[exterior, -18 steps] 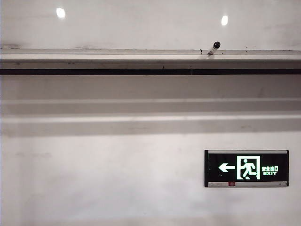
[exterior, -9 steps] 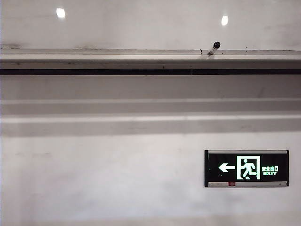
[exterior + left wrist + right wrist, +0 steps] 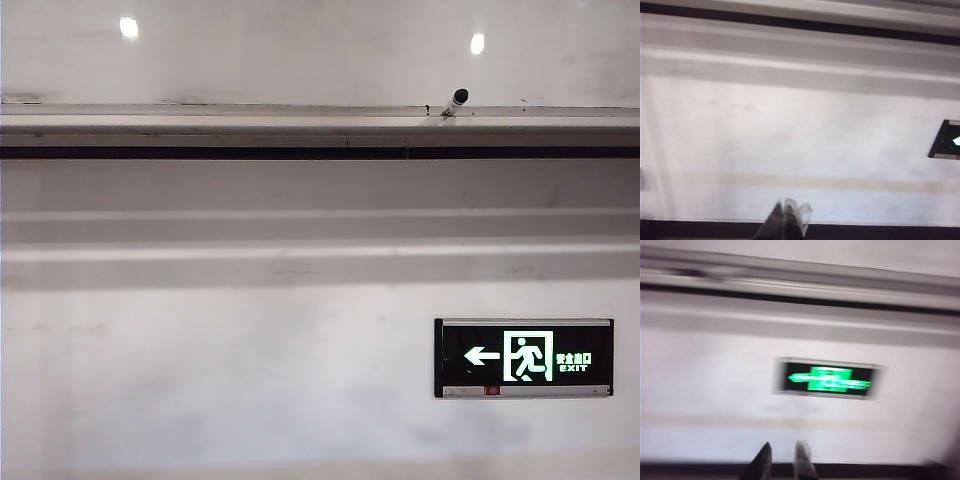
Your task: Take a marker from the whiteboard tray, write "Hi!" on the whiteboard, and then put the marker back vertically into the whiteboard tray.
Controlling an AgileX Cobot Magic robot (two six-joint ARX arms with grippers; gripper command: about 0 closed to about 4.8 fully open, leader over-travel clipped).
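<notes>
A matte white wall fills most of the exterior view, crossed by two pale horizontal mouldings, with a black-framed exit sign (image 3: 523, 357) glowing green at the lower right. Above the wall, across the upper part of the frame, runs the tray (image 3: 250, 126), a long grey-silver metal ledge with a dark strip beneath it. Over that, the glossy whiteboard (image 3: 300, 60) mirrors two round ceiling lights and carries faint smudges; no clear writing shows on the strip in view.

The marker (image 3: 453, 102) sits in the tray right of centre near the top of the frame. It is a slim white barrel with a rounded black cap uppermost, leaning to the right with its foot in the tray, apparently propped against the board. The tray probably keeps its base from sliding. Standing this way, its capped end is free to be pinched from above.

Neither gripper appears in the exterior view. In the left wrist view, the left gripper (image 3: 786, 222) shows at the bottom edge, centre-left. Its translucent fingers look pressed together with nothing between them, aimed at bare wall below the mouldings. In the right wrist view, which is blurred, the right gripper (image 3: 782, 460) pokes up at the bottom centre. Its two dark fingers are parallel with a narrow gap and seem to hold nothing. It points at the wall under the exit sign, well below the tray. Judging by that, the marker is either not yet fetched or already returned; these views cannot settle which.
</notes>
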